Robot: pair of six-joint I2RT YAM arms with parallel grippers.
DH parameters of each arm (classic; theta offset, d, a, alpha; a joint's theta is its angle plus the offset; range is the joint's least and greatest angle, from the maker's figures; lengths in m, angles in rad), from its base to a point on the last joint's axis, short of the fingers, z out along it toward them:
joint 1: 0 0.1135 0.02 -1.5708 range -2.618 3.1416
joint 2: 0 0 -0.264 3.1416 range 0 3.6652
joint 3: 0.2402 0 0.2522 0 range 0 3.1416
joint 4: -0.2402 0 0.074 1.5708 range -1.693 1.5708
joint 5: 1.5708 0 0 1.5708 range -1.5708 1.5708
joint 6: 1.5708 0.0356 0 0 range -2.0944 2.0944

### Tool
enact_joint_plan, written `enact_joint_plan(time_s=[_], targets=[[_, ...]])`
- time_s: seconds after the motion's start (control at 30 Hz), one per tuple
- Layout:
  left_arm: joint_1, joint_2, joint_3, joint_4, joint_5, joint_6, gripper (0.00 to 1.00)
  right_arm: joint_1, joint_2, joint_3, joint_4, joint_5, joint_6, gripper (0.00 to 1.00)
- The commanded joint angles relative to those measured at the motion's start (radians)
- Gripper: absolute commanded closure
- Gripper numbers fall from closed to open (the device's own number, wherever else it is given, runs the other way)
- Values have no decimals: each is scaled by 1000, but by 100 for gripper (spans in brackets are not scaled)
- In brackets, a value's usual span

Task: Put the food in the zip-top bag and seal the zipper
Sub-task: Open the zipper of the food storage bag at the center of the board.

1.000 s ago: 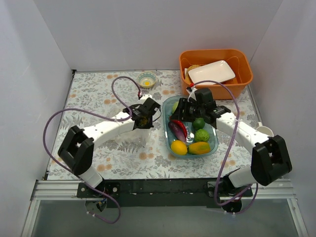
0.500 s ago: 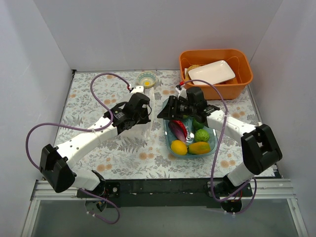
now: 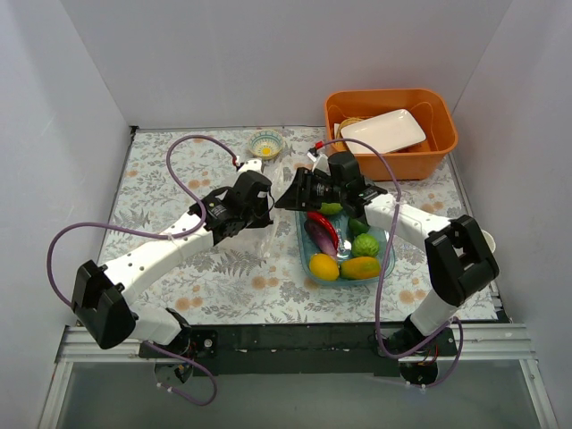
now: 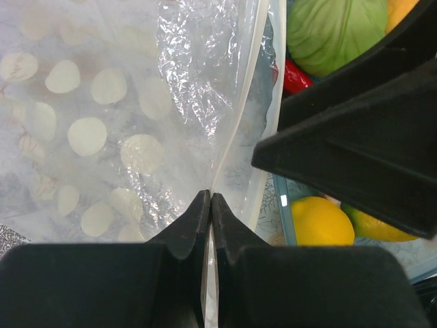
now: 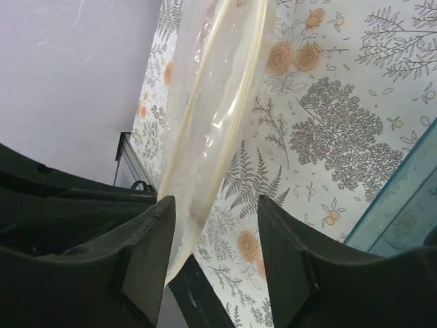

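Note:
The zip-top bag point(image 4: 171, 102) hangs clear and crinkly from my left gripper point(image 4: 210, 198), which is shut on its whitish zipper point(image 4: 235, 130). In the top view that left gripper point(image 3: 261, 204) is just left of the blue tray point(image 3: 387, 259). My right gripper point(image 3: 288, 197) faces it, open, and the zipper strip point(image 5: 212, 137) runs between its fingers point(image 5: 147, 253), close to the left one. The food lies in the tray: cabbage point(image 4: 334, 31), chilli point(image 3: 325, 227), eggplant point(image 3: 315, 238), lemon point(image 3: 323, 266), mango point(image 3: 361, 267) and a lime point(image 3: 365, 245).
An orange bin point(image 3: 438, 152) holding a white plate point(image 3: 382, 130) stands at the back right. A small bowl point(image 3: 265, 143) sits behind the grippers. A white cup point(image 3: 483, 238) is at the right edge, beside the right arm.
My right gripper has moved left, off the tray and up to the bag's mouth, and its jaws stayed about as open. The left arm swung and carried the pinched bag edge up and back.

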Motion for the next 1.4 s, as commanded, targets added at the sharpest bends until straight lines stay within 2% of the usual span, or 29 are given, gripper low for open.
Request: enact_joint_plan(time_s=[0.0,0.03,0.1,0.13,0.2,0.27,0.4,0.57,0.6,0.63,0.67,0.7,0.8,0.9,0.93,1.03,1.2,1.37], targets=[[0,-58,-11,25,22,17,100,5,45,76,14,8,-20,44],[0,-61,-11,25,23,17,100,5,54,83,8,14,-31,59],[0,-70,-9,24,22,16,100,5,74,98,8,16,-36,71],[-2,-72,-9,19,20,16,100,5,79,101,9,10,-39,84],[-2,-80,-9,14,6,19,100,6,91,110,14,10,-39,98],[0,-81,1,-12,-52,19,100,11,93,121,-54,45,-68,99],[4,-68,44,-91,-184,10,97,29,99,171,-212,227,-140,99],[41,-60,141,-251,-340,-39,92,73,149,254,-375,368,-186,99],[44,-60,185,-268,-363,-47,82,77,160,256,-380,378,-188,99],[44,-63,199,-274,-363,-49,80,86,165,254,-383,382,-183,99],[46,-69,207,-262,-354,-29,77,87,166,254,-380,378,-181,99],[46,-69,210,-248,-339,-12,65,92,166,250,-370,369,-178,99],[46,-51,184,-176,-258,29,58,106,148,245,-331,347,-166,99],[46,-12,166,-156,-189,34,43,112,131,241,-311,335,-157,99],[46,-11,149,-139,-113,48,35,112,128,241,-310,332,-152,99],[46,-15,110,-70,-3,95,26,112,122,239,-307,326,-149,99],[41,-32,51,-18,129,60,23,113,111,238,-297,324,-143,99],[24,-8,30,-4,121,3,25,112,110,248,-300,323,-140,99]])
